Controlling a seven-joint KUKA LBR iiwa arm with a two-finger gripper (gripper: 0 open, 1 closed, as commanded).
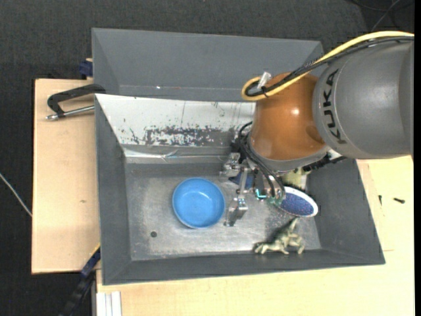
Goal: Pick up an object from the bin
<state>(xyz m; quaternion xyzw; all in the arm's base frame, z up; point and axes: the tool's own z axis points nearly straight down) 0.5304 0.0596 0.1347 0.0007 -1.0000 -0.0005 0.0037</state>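
Grey bin holds a blue bowl, gripper just beside its rim, opening impossible to tell.

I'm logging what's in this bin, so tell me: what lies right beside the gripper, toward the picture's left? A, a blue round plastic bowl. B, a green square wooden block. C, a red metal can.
A: the blue round plastic bowl sits open side up on the floor of the grey metal bin, just picture-left of the gripper.

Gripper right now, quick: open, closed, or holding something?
Gripper: cannot be told; it is down next to the blue bowl.
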